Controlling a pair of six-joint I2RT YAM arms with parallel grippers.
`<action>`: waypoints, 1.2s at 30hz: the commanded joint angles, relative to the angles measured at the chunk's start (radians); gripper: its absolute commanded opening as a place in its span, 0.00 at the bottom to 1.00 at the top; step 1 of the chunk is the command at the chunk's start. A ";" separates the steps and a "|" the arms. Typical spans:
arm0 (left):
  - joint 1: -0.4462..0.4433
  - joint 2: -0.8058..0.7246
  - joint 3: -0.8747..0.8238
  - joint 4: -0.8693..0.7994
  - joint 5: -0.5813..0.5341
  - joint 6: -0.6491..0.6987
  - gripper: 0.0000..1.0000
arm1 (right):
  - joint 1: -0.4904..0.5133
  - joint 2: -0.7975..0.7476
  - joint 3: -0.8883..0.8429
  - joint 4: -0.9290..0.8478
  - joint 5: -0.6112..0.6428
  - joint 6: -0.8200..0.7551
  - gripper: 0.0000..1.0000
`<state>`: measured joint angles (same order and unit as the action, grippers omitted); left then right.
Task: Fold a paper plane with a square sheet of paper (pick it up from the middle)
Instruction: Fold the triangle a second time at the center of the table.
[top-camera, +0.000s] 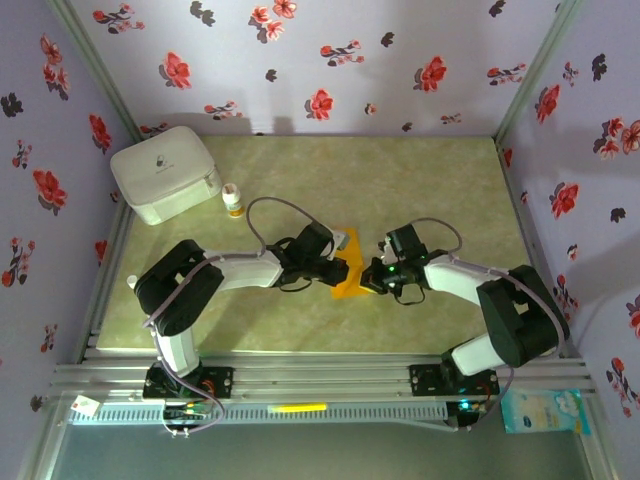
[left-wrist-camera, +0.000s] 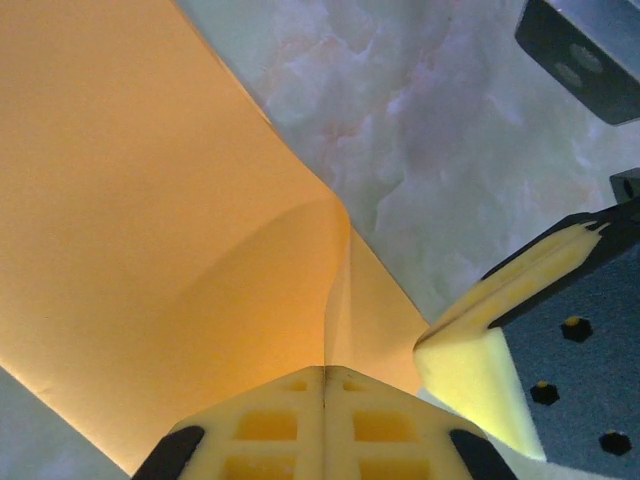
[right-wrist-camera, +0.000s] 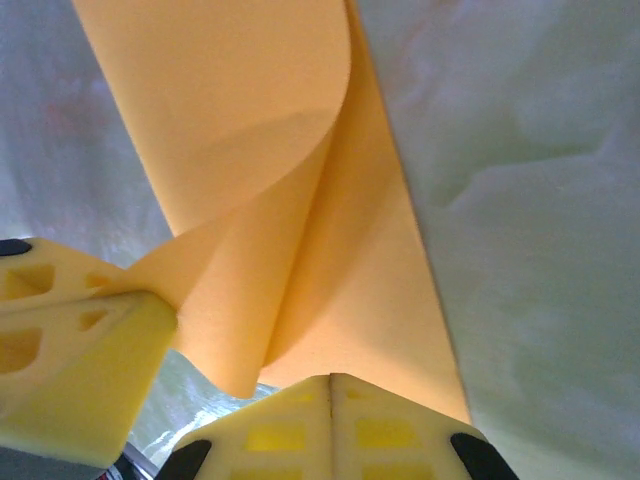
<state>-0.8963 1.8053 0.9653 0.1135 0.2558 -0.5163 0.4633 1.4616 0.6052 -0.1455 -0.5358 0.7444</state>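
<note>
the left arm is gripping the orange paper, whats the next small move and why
Probably lower the pair together and press the curled flap flat. The thin bright orange sheet of paper bends over in a soft loop, uncreased, above the pale marbled table, with only the left jaws shut on it.

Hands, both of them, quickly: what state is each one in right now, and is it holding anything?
Left hand: closed, pinching the orange sheet of paper.
Right hand: closed, holding nothing.
</note>
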 joint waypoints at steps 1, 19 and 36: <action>0.005 -0.006 -0.010 0.023 0.018 -0.008 0.00 | 0.009 0.027 0.016 0.019 -0.002 0.024 0.02; 0.005 -0.001 -0.004 0.011 0.026 0.003 0.00 | 0.009 0.120 0.051 0.079 0.027 0.021 0.01; 0.023 0.025 0.029 -0.023 0.026 0.026 0.00 | 0.009 0.135 0.046 -0.141 0.071 -0.156 0.00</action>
<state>-0.8803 1.8084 0.9737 0.1001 0.2668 -0.5137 0.4660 1.5883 0.6666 -0.1432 -0.5194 0.6289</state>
